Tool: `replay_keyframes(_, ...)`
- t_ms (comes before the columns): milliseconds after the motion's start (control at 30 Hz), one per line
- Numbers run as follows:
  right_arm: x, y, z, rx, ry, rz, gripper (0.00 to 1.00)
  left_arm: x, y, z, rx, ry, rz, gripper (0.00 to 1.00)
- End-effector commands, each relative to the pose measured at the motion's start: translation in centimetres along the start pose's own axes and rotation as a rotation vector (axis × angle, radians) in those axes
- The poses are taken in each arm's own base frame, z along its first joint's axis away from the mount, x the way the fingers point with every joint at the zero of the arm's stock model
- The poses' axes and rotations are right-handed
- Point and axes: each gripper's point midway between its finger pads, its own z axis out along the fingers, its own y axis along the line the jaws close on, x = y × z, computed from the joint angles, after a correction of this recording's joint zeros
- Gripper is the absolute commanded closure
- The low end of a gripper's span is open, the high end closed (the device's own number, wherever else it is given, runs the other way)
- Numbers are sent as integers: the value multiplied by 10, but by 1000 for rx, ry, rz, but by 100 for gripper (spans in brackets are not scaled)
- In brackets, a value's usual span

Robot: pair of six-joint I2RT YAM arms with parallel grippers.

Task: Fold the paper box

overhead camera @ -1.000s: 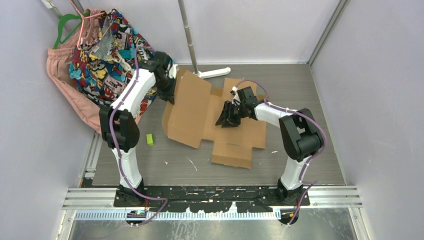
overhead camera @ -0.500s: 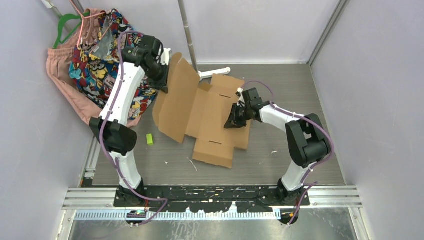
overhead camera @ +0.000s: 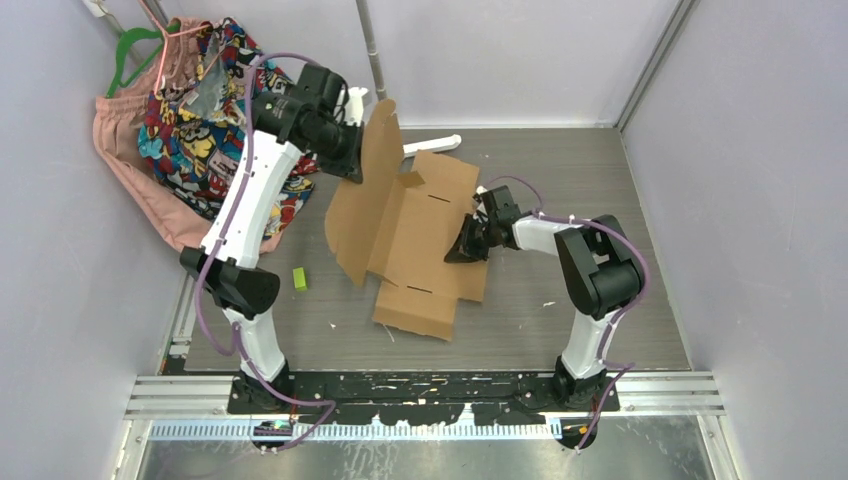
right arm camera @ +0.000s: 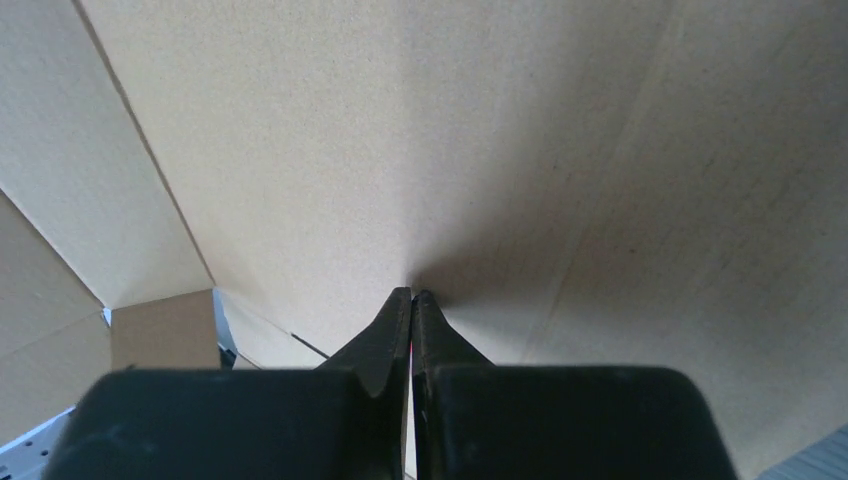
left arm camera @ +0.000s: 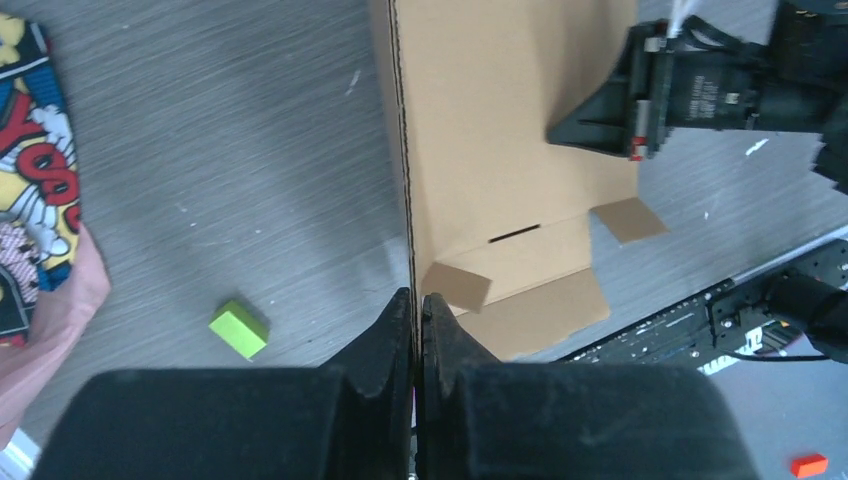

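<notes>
Folding update: the plain brown corrugated cardboard box sheet (overhead camera: 420, 235) sits mid-frame in the overhead view. Most of it is flat on the grey tabletop (overhead camera: 600, 200), with its left panel stood up nearly on edge.

My left hand (left arm camera: 414, 305) is clamped on that panel's thin edge. My right hand (right arm camera: 411, 298) is closed with nothing between its fingers, tips pushed against the flat middle panel to pin it.

I reckon this stuff is light and stiff across each panel and only wants to bend at the score lines. So I'd grip near an edge and steer the fold, since a hard pinch could crease it.

It's not a box yet, so nothing's in it. A small lime-green block (overhead camera: 298, 278) lies on the tabletop to the left, well clear of the sheet.
</notes>
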Motion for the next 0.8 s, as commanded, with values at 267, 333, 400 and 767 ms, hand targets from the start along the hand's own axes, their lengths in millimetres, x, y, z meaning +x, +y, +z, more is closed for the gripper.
replay_keyframes(267, 13, 46, 45, -123, -39, 58, 99, -8, -62, -5, 71, -49, 84, 96)
replay_keyframes(333, 21, 61, 50, -159, -45, 69, 99, -5, -63, -1, 55, -36, 94, 96)
replay_keyframes(400, 29, 79, 52, -202, -50, 68, 99, -4, -63, 0, 40, -35, 103, 96)
replay_keyframes(767, 31, 131, 53, -392, -84, 37, 99, -30, -82, -48, 110, -205, 80, 94)
